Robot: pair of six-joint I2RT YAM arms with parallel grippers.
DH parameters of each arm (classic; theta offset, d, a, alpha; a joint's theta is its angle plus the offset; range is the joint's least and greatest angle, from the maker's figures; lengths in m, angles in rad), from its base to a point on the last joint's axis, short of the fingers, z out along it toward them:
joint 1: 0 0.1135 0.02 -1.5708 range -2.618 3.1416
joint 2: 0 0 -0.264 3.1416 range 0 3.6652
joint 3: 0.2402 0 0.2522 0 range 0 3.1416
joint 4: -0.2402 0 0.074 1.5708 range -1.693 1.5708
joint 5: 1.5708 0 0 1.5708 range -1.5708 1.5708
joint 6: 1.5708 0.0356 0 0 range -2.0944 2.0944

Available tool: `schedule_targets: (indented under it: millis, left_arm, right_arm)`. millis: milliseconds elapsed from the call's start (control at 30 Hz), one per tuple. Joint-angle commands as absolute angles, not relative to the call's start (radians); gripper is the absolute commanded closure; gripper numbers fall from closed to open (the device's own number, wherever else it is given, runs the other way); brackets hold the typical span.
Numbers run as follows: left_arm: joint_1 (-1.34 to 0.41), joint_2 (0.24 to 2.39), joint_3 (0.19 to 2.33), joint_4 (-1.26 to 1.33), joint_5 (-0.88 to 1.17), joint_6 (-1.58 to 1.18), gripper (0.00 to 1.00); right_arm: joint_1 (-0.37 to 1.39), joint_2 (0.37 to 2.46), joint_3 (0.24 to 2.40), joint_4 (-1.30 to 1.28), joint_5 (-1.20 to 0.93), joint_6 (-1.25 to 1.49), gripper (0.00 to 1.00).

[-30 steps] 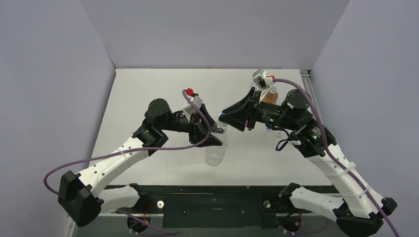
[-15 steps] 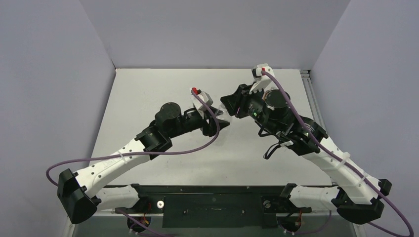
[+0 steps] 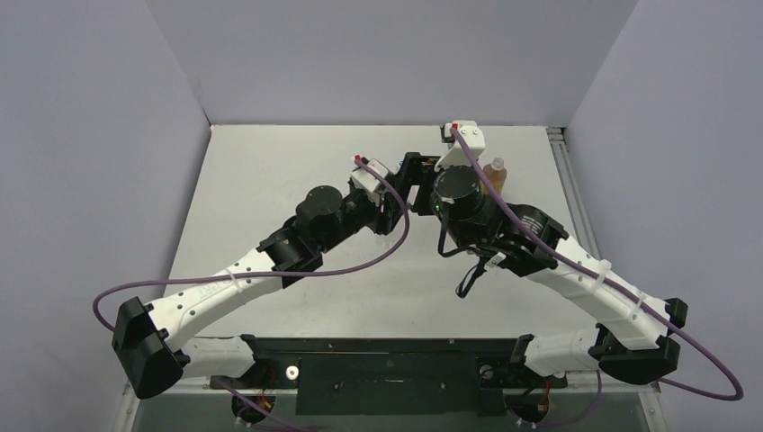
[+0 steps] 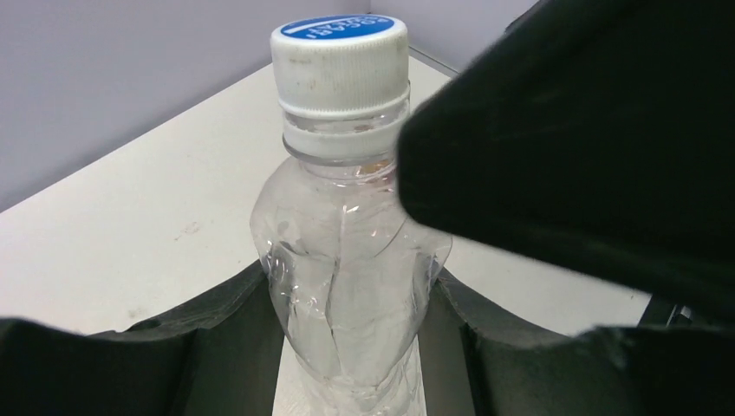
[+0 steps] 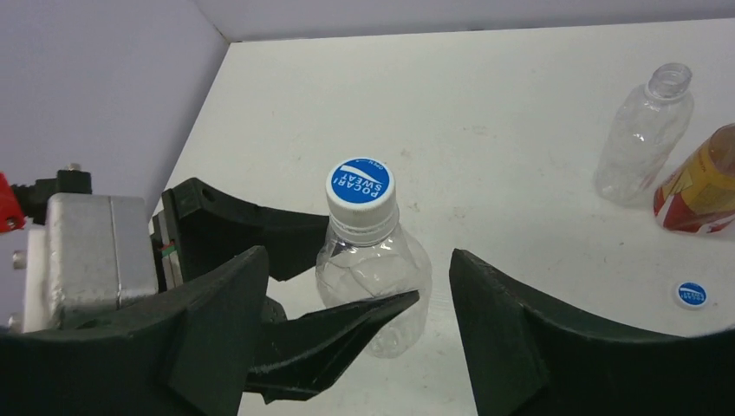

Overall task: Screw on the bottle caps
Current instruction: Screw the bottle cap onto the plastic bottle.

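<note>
"What's that bottle like?"

"The clear bottle (image 5: 373, 295) is crinkly, with a blue-and-white cap (image 5: 361, 186) on top. The left gripper (image 4: 351, 347) pinches its belly."

"And the right gripper (image 5: 357, 256)?"

"Spread wide on either side of that bottle, not touching. The bottle stands straight up, cap skyward. Farther off sit a loose cap (image 5: 691, 295), an amber bottle (image 5: 706, 186) and an uncapped bottle (image 5: 646, 139)."

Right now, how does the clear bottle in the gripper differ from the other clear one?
The gripped bottle wears a blue-and-white cap; the other clear bottle has an open neck. The gripped bottle is squeezed in the left gripper; the other stands free beside the amber bottle. Both are colourless.
</note>
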State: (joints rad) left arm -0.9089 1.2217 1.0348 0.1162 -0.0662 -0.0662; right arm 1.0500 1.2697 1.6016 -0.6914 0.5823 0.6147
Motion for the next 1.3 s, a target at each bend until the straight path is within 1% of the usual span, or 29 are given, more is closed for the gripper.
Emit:
schedule_targets:
  millis: [0, 33, 67, 100, 133, 167, 233, 333, 367, 500, 733, 1267]
  left_arm:
    - [-0.841, 1.192, 1.049, 0.135, 0.060, -0.082, 1.00]
    - [-0.830, 1.187, 1.038, 0.121, 0.108, -0.086, 1.00]
    - [-0.803, 1.180, 1.033, 0.115, 0.215, -0.089, 1.00]
    - [-0.787, 1.177, 1.025, 0.104, 0.267, -0.098, 1.00]
    - [-0.761, 1.172, 1.023, 0.100, 0.366, -0.104, 1.00]
    - [-0.747, 1.166, 1.015, 0.096, 0.457, -0.114, 1.00]
    - [-0.713, 1.153, 1.000, 0.103, 0.567, -0.131, 1.00]
    - [-0.698, 1.137, 0.976, 0.143, 0.683, -0.169, 1.00]
    - [-0.695, 1.130, 0.968, 0.156, 0.732, -0.179, 1.00]
    - [-0.692, 1.130, 0.952, 0.219, 0.844, -0.239, 1.00]
    - [-0.692, 1.136, 0.944, 0.302, 0.898, -0.323, 1.00]
    - [-0.690, 1.200, 0.962, 0.381, 0.905, -0.404, 1.00]
  right_arm:
    - [0.997, 1.212, 1.663, -0.694, 0.453, 0.577, 0.23]
    - [0.977, 1.192, 1.655, -0.682, 0.399, 0.568, 0.22]
    - [0.930, 1.179, 1.649, -0.657, 0.295, 0.553, 0.20]
    - [0.909, 1.154, 1.629, -0.643, 0.241, 0.545, 0.20]
    - [0.876, 1.141, 1.618, -0.612, 0.142, 0.521, 0.18]
    - [0.860, 1.120, 1.605, -0.604, 0.105, 0.510, 0.18]
    - [0.816, 1.095, 1.586, -0.594, 0.034, 0.480, 0.17]
    - [0.760, 1.070, 1.545, -0.571, -0.103, 0.446, 0.16]
    - [0.736, 1.060, 1.520, -0.546, -0.180, 0.433, 0.16]
    - [0.723, 1.047, 1.458, -0.468, -0.354, 0.409, 0.16]
    - [0.737, 1.087, 1.428, -0.435, -0.386, 0.423, 0.17]
    - [0.844, 1.120, 1.420, -0.387, -0.322, 0.454, 0.20]
